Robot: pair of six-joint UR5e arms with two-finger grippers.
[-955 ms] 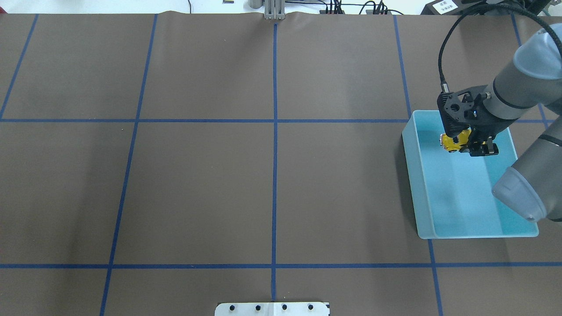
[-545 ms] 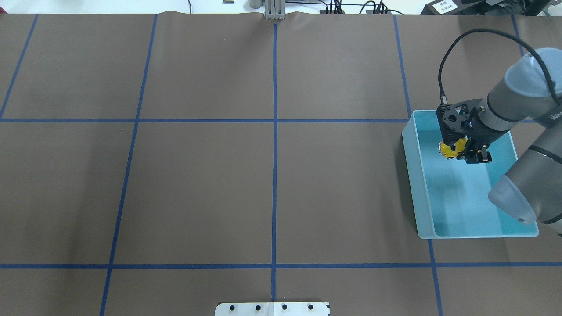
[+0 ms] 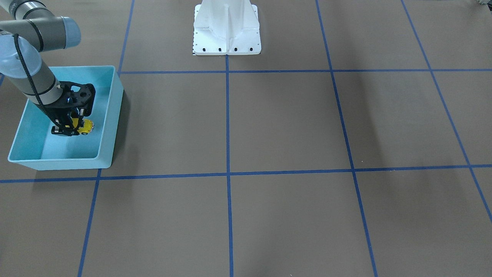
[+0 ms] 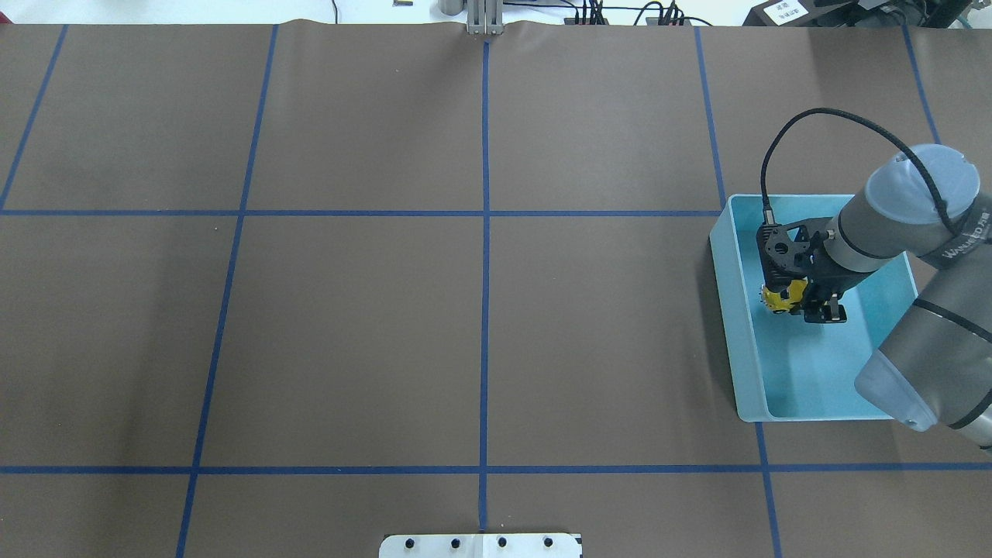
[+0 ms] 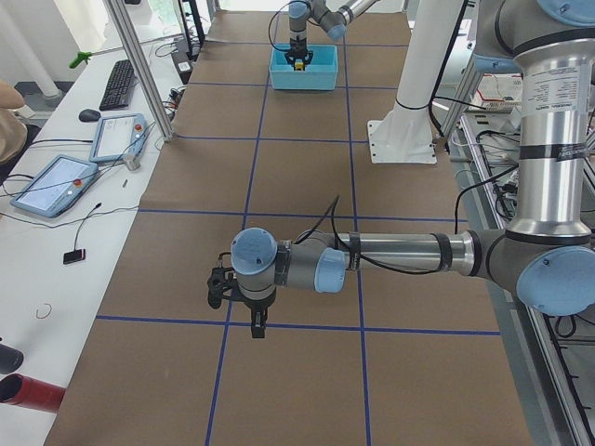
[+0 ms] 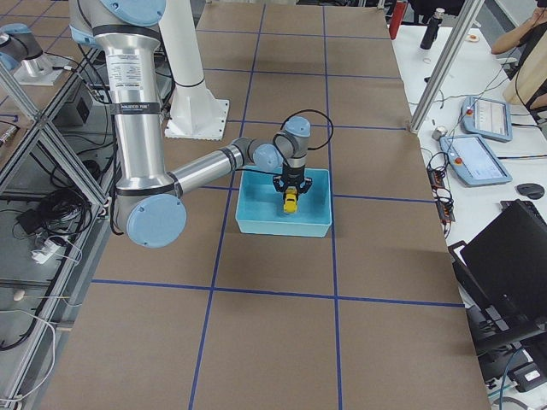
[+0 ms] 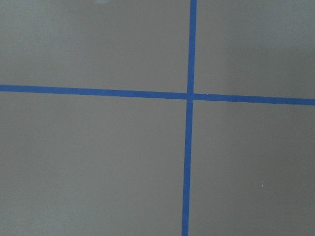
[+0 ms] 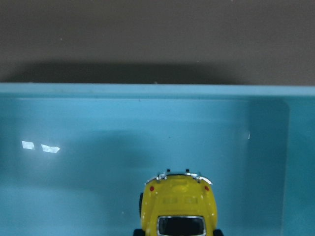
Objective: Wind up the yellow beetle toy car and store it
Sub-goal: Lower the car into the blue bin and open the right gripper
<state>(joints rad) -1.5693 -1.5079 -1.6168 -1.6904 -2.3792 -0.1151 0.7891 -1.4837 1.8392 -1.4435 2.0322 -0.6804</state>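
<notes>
The yellow beetle toy car (image 4: 779, 298) is in my right gripper (image 4: 802, 308), which is shut on it and holds it low inside the light blue bin (image 4: 732, 325), near the bin's left wall in the overhead view. In the front-facing view the car (image 3: 85, 126) hangs in the gripper (image 3: 71, 129) just over the bin's floor. The right wrist view shows the car's (image 8: 178, 209) rear at the bottom edge, facing the bin's wall (image 8: 147, 91). My left gripper (image 5: 256, 330) hovers over bare table far from the bin; I cannot tell whether it is open or shut.
The brown table cover carries a blue tape grid (image 4: 485, 232). The white robot base (image 3: 226, 30) stands at the table's middle edge. The left wrist view shows only a tape crossing (image 7: 190, 96).
My right gripper has come down with the car, deeper into the bin and a little toward the robot's side. The left arm shows no movement.
</notes>
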